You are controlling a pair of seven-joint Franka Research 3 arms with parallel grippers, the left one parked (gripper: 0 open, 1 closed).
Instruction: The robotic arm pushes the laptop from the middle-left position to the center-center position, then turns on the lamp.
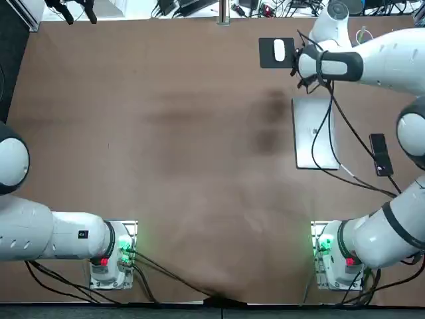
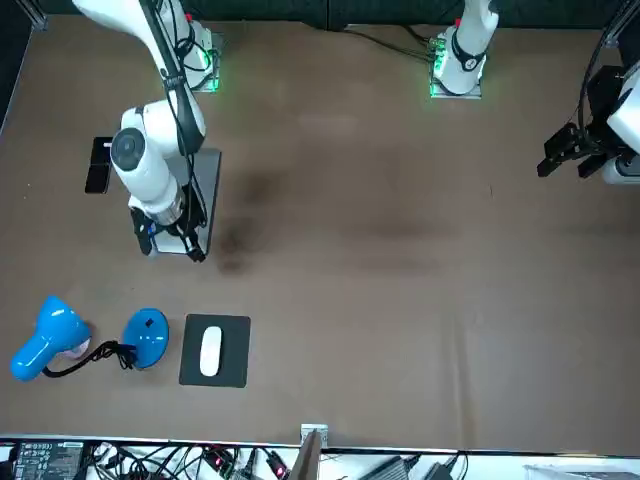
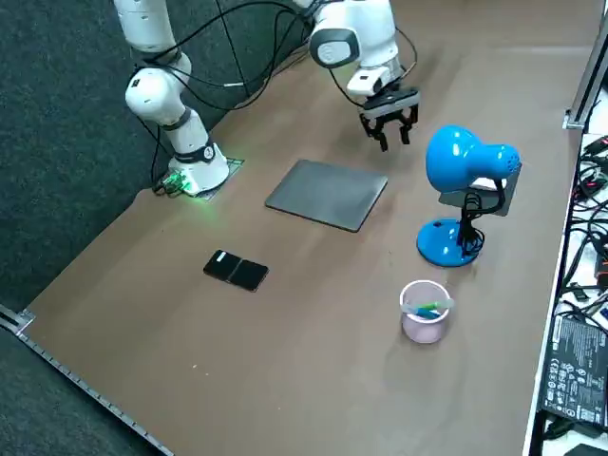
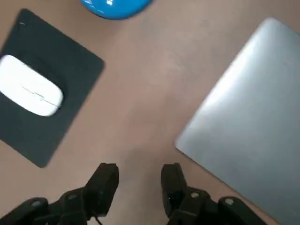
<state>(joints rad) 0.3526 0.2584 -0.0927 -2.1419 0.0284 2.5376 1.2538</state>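
Surface: brown tabletop (image 1: 166, 219) is showing dark smudges.
Laptop: closed silver laptop (image 1: 315, 133) is lying at 3 o'clock.
Gripper: black right gripper (image 4: 139, 183) is hovering at laptop's 12 o'clock, jaws slightly parted.
Room: cables (image 1: 179, 6) are trailing.

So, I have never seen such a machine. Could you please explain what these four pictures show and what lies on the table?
It is a robot with two white arms at a brown table; only the right arm works. The pictures are taken from overhead, from across the table, from the robot's right side, and from a camera on the working wrist. On the table lie a closed grey laptop, a blue lamp, a white mouse on a black pad, a dark phone and a pink cup. The right end effector hangs open over bare table between laptop and pad, holding nothing.
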